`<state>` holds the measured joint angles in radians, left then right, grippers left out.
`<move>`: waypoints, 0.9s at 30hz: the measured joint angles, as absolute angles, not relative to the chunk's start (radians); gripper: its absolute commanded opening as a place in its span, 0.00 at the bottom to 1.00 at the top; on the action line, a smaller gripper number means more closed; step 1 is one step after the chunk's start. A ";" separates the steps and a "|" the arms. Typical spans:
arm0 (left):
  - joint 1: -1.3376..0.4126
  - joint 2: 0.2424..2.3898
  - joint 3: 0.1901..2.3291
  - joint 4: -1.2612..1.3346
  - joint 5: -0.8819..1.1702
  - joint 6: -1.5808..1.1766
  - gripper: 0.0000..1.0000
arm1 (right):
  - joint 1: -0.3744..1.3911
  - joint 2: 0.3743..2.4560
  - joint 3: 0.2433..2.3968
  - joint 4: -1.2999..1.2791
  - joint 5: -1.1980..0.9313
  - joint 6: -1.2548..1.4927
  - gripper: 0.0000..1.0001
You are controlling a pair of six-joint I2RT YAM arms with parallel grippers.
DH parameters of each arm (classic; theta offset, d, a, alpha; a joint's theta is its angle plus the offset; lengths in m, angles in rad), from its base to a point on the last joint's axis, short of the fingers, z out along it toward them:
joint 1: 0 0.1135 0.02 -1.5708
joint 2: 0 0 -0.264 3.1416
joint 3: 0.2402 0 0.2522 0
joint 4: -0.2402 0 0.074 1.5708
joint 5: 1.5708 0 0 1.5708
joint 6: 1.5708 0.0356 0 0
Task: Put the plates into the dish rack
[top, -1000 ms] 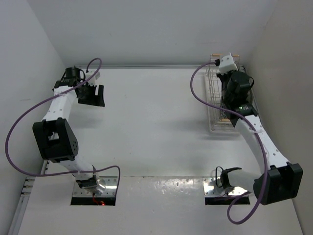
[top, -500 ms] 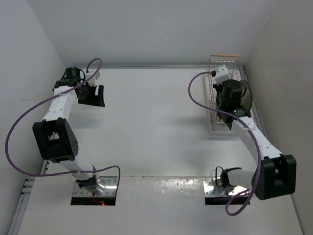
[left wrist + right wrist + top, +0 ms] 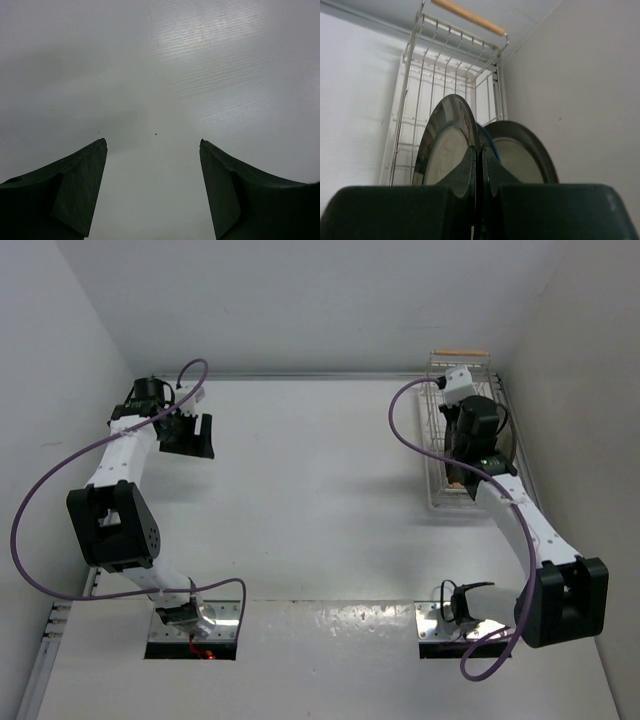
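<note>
Plates (image 3: 445,150): the right wrist view shows them standing on edge at centre frame, inside the dish rack (image 3: 415,100), whose wooden handle (image 3: 468,16) crosses the top. A blue-edged plate (image 3: 490,145) is barely visible between two dark-rimmed ones. Right gripper (image 3: 479,152): fingers closed on the rim of the front plate, holding it. Top view: the rack sits at upper right beneath the right arm (image 3: 520,520); the left gripper (image 3: 192,437) is at upper left, well apart. Left wrist view: fingers spread wide over bare table (image 3: 175,75).
</note>
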<state>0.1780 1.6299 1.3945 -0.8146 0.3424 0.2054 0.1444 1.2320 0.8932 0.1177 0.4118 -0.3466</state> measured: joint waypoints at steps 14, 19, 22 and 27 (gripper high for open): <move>0.178 1.630 1.394 -0.815 0.340 0.205 0.79 | 0.145 1.225 0.942 0.108 0.416 -0.317 0.00; 0.178 1.630 1.394 -0.815 0.340 0.205 0.79 | 0.146 1.226 0.928 0.073 0.408 -0.296 0.00; 0.178 1.630 1.394 -0.815 0.340 0.205 0.79 | 0.147 1.228 0.918 0.059 0.396 -0.281 0.00; 0.178 1.630 1.394 -0.815 0.340 0.205 0.79 | 0.149 1.228 0.872 0.099 0.369 -0.265 0.17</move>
<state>0.1780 1.6302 1.3937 -0.8146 0.3405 0.2054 0.1486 1.2278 0.8719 0.0986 0.3691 -0.2653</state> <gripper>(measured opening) 0.790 0.079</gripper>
